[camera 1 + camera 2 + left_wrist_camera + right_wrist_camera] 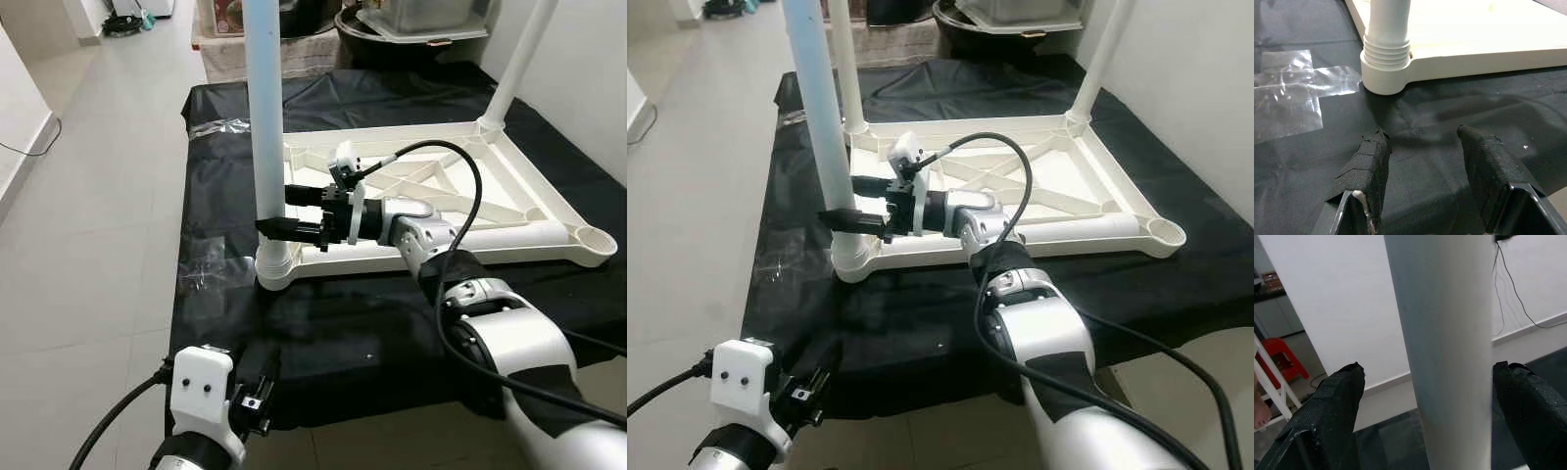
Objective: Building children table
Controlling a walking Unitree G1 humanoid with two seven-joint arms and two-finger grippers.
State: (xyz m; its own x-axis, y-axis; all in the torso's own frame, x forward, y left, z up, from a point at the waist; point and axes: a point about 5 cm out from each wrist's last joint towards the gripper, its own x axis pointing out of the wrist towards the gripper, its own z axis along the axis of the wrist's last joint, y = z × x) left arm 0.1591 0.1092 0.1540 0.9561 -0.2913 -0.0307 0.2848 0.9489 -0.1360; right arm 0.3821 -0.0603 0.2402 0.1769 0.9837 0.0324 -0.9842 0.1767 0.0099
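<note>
Two grippers | my right gripper [279, 211] open around near-left table leg [265, 108] | my left gripper [1422, 161] open above black cloth [1449, 112]

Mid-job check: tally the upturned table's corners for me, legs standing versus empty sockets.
Legs standing: 3 (near-left leg, far-left leg, far-right leg)
Empty sockets: 1 (near-right socket)
Total corners: 4

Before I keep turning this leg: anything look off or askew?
The white plastic leg stands upright, but its threads show above the corner socket, so it isn't fully seated. The open right gripper straddles it.
</note>
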